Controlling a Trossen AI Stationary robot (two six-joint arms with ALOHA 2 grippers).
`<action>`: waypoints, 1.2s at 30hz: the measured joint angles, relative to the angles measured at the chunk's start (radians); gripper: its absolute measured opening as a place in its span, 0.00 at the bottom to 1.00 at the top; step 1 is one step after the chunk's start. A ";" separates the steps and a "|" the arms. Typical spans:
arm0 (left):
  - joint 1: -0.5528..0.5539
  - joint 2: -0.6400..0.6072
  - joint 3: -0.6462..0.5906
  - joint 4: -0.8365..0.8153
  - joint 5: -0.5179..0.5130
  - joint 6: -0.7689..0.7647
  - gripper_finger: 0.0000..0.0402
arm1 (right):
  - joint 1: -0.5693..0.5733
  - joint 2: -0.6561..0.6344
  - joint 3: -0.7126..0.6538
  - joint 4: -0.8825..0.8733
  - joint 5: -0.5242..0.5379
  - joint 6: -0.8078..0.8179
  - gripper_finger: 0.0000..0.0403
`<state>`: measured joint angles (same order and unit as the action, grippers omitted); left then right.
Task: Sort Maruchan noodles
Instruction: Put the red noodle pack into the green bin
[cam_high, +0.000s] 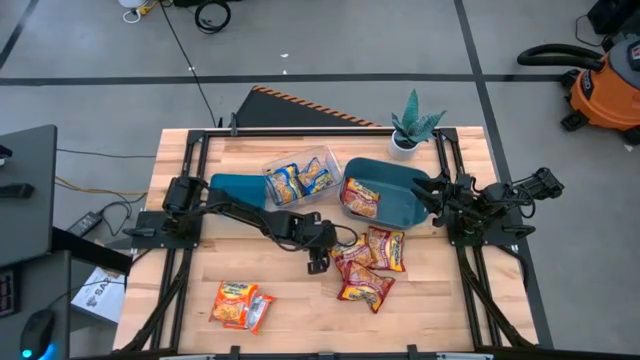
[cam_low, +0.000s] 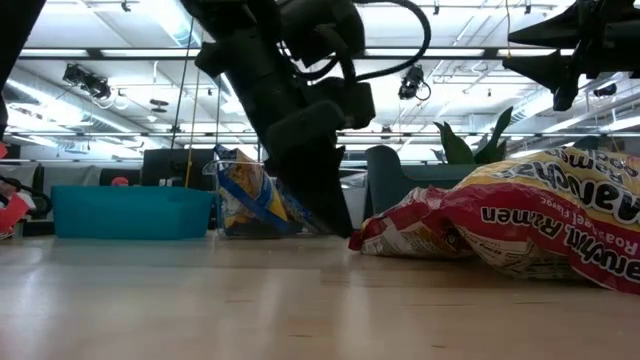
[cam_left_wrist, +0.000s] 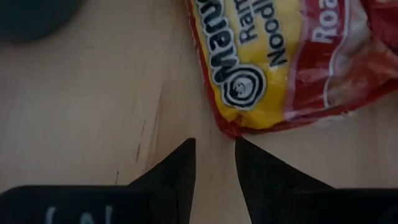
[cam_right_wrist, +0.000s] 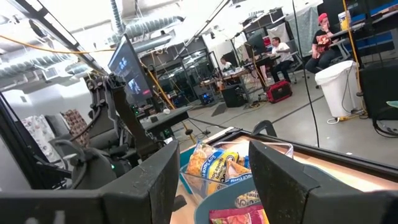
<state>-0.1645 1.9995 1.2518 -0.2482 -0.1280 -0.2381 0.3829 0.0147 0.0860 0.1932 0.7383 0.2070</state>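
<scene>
Several red-and-yellow noodle packets (cam_high: 370, 262) lie in a loose pile on the wooden table's middle right. My left gripper (cam_high: 318, 265) is low over the table just left of the pile. It is open by a narrow gap, and the nearest red packet's corner (cam_left_wrist: 227, 127) lies just beyond its fingertips (cam_left_wrist: 216, 149), untouched. Two orange-and-yellow packets (cam_high: 240, 305) lie near the front left. Blue-and-yellow packets (cam_high: 298, 180) sit in a clear tray. One red packet (cam_high: 360, 197) lies in the right teal bin (cam_high: 400, 185). My right gripper (cam_high: 428, 192) is open and empty at that bin's right rim.
A second teal bin (cam_high: 232, 190) stands at the back left, partly under my left arm. A potted plant (cam_high: 410, 130) stands at the far edge. Bare wood lies along the near edge between the orange packets and the red pile.
</scene>
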 joint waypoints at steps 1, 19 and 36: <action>-0.003 0.000 0.000 0.003 -0.002 -0.002 0.29 | 0.000 0.000 0.000 0.000 0.000 0.000 0.49; -0.009 0.018 -0.001 0.063 0.045 0.003 0.30 | 0.000 0.000 0.000 0.000 0.000 0.000 0.49; -0.008 0.042 0.000 0.085 -0.023 -0.008 0.58 | 0.000 0.000 0.000 0.012 0.000 0.000 0.49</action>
<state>-0.1720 2.0418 1.2514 -0.1635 -0.1511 -0.2460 0.3832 0.0144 0.0860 0.2056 0.7380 0.2070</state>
